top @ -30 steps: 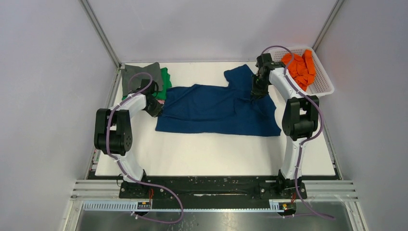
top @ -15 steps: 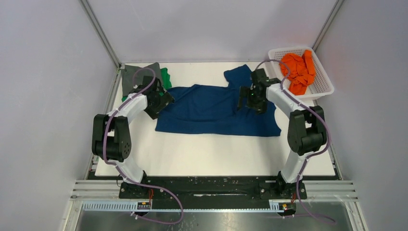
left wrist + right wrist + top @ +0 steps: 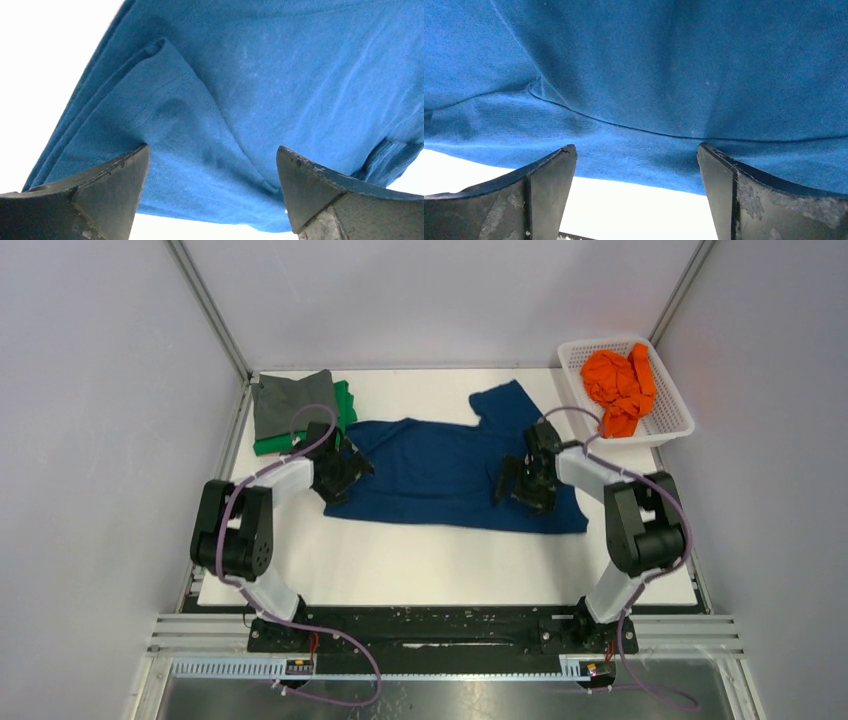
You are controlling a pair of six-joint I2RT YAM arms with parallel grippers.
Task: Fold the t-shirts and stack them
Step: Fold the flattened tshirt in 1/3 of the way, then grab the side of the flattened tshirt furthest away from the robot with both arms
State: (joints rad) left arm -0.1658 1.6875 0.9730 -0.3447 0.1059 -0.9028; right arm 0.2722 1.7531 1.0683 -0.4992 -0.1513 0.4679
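Blue t-shirt (image 3: 440,470) lies spread flat at mid-table (image 3: 450,560), long axis running left to right, one sleeve pointing to the far side. The left gripper (image 3: 345,468) stands over its left end and the right gripper (image 3: 520,485) over its right end, so each arm is nearest its own side. The near edge lies toward the bases. A grey shirt (image 3: 290,400) sits folded on a green shirt (image 3: 345,405) at the far left. An orange shirt (image 3: 620,385) is crumpled in the basket (image 3: 625,343).

Left wrist: the left gripper (image 3: 212,150) is spread wide over soft knit cloth (image 3: 280,75), with a doubled flap between the jaws. Contact cannot be judged.

Right wrist: the right gripper (image 3: 635,150) is likewise spread, empty, above a stitched seam of the cloth (image 3: 674,65), bare white surface just beyond the edge. Judgement: the next grasp depends on reaching that near edge.
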